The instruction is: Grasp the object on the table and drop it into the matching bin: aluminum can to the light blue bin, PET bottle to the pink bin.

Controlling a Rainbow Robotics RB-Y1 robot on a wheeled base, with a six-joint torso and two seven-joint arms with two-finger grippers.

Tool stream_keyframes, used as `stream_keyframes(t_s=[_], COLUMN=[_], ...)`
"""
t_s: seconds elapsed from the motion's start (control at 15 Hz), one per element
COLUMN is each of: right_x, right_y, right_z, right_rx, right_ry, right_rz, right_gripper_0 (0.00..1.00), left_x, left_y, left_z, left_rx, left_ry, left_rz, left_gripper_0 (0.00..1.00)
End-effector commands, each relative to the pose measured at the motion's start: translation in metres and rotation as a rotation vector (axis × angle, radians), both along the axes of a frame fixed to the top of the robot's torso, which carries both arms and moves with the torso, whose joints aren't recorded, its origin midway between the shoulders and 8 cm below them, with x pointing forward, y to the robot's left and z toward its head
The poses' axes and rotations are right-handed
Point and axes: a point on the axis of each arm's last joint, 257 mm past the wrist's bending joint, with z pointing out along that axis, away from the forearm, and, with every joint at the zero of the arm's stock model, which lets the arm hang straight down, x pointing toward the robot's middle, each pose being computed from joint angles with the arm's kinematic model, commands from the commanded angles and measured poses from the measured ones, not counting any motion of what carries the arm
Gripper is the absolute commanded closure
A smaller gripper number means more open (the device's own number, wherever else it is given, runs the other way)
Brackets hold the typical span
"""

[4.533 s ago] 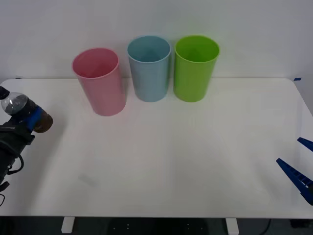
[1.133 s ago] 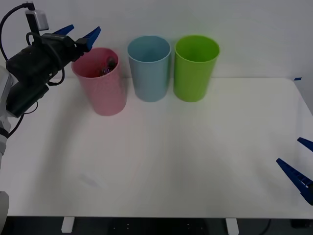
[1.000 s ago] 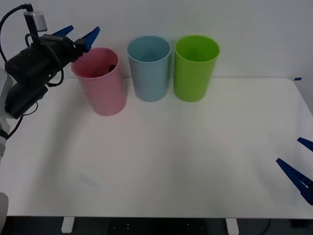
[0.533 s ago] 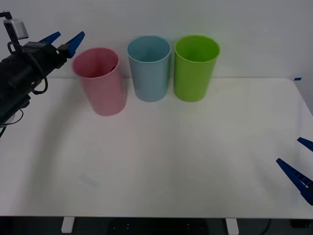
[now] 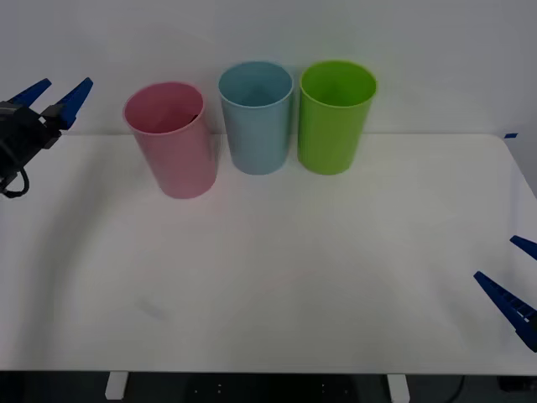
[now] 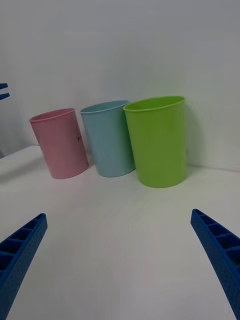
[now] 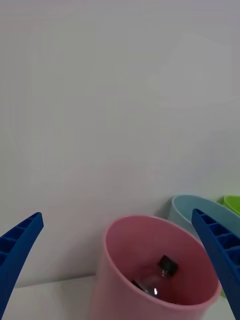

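Left of the pink bin [image 5: 172, 138], above the desk [image 5: 277, 269] edge, left hand [image 5: 52, 94] hangs released, empty. PET bottle [image 7: 154, 280] lies inside that bin, cap up, tilted. Right hand [image 5: 513, 281] parked well apart, fingers spread. Drop looks done.

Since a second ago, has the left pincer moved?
Yes. The left pincer, open, has pulled back leftward from the tall pink plastic bin, now near the front view's left edge.
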Motion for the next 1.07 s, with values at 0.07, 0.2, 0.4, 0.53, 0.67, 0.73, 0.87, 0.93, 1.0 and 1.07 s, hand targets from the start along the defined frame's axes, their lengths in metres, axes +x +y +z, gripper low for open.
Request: stream_keyframes(t_s=[0.07, 0.2, 0.4, 0.53, 0.67, 0.73, 0.87, 0.93, 1.0, 1.07], right_x=[0.000, 0.000, 0.000, 0.000, 0.000, 0.000, 0.000, 0.000, 0.000, 0.000], right_y=[0.000, 0.000, 0.000, 0.000, 0.000, 0.000, 0.000, 0.000, 0.000, 0.000], right_z=[0.000, 0.000, 0.000, 0.000, 0.000, 0.000, 0.000, 0.000, 0.000, 0.000], right_rx=[0.000, 0.000, 0.000, 0.000, 0.000, 0.000, 0.000, 0.000, 0.000, 0.000], right_ry=[0.000, 0.000, 0.000, 0.000, 0.000, 0.000, 0.000, 0.000, 0.000, 0.000], right_rz=[0.000, 0.000, 0.000, 0.000, 0.000, 0.000, 0.000, 0.000, 0.000, 0.000], right_gripper_0=[0.00, 0.00, 0.00, 0.00, 0.00, 0.00, 0.00, 0.00, 0.00, 0.00], left_x=[-0.025, -0.045, -0.076, -0.094, -0.112, -0.122, -0.142, -0.152, -0.160, -0.167], left_y=[0.025, 0.040, 0.055, 0.063, 0.071, 0.074, 0.078, 0.078, 0.079, 0.079], left_z=[-0.010, -0.017, -0.032, -0.045, -0.054, -0.059, -0.069, -0.074, -0.079, -0.083], left_rx=[0.023, 0.040, 0.082, 0.113, 0.148, 0.173, 0.182, 0.180, 0.181, 0.195], left_ry=[0.001, 0.004, 0.007, 0.013, 0.029, 0.029, 0.046, 0.055, 0.063, 0.064], left_rz=[0.007, 0.016, 0.033, 0.029, 0.024, 0.020, -0.005, -0.018, -0.024, -0.027], left_gripper_0=[0.00, 0.00, 0.00, 0.00, 0.00, 0.00, 0.00, 0.00, 0.00, 0.00])
